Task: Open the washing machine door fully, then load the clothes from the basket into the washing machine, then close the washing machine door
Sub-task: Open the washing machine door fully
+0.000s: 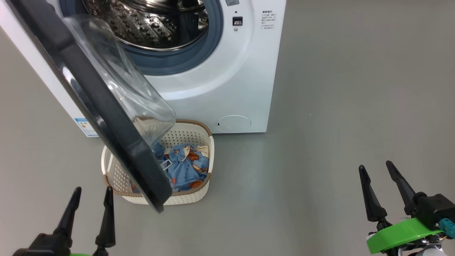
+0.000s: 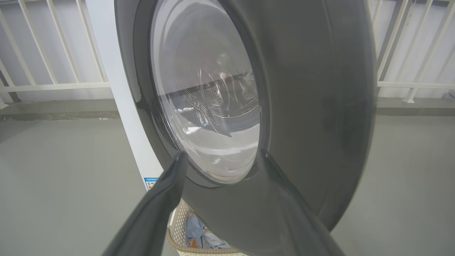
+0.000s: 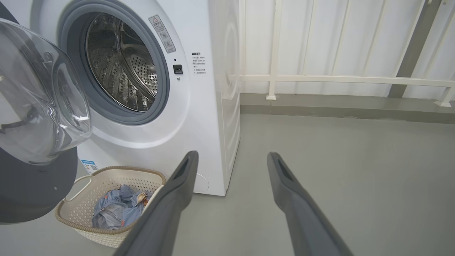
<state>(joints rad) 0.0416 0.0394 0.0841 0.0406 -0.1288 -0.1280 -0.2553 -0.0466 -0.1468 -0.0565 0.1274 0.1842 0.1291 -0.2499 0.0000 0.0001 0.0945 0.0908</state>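
1. White casing is showing on the washing machine (image 1: pixel 220 89), which is standing on the grey floor (image 1: pixel 337 106) with its steel drum (image 1: pixel 153 25) and grey-blue gasket (image 1: pixel 199 53) lying exposed.
2. The washing machine door (image 1: pixel 106 117) is hanging open, swung out from the machine's front at an angle. Its clear glass bowl is bulging toward the drum opening.
3. The basket (image 1: pixel 192 129) is sitting on the floor just in front of the washing machine, below the drum opening. In my head view the door's lower edge is overhanging it.
4. The clothes (image 1: pixel 188 167) are lying bunched inside the basket, light blue with orange-brown figures.
5. My left tool (image 1: pixel 94 189) is hovering in front of the washing machine on the outer side of the door. Its fingers are spread wide and gripping nothing. Through its wrist camera the door's dark outer face is looming close ahead, while my head view is showing a gap between them.
6. My right tool (image 1: pixel 375 165) is hanging well off to the right of the washing machine, over bare floor. Its fingers are parted and empty, pointing past the machine's front corner toward a white railing (image 3: pixel 337 79).
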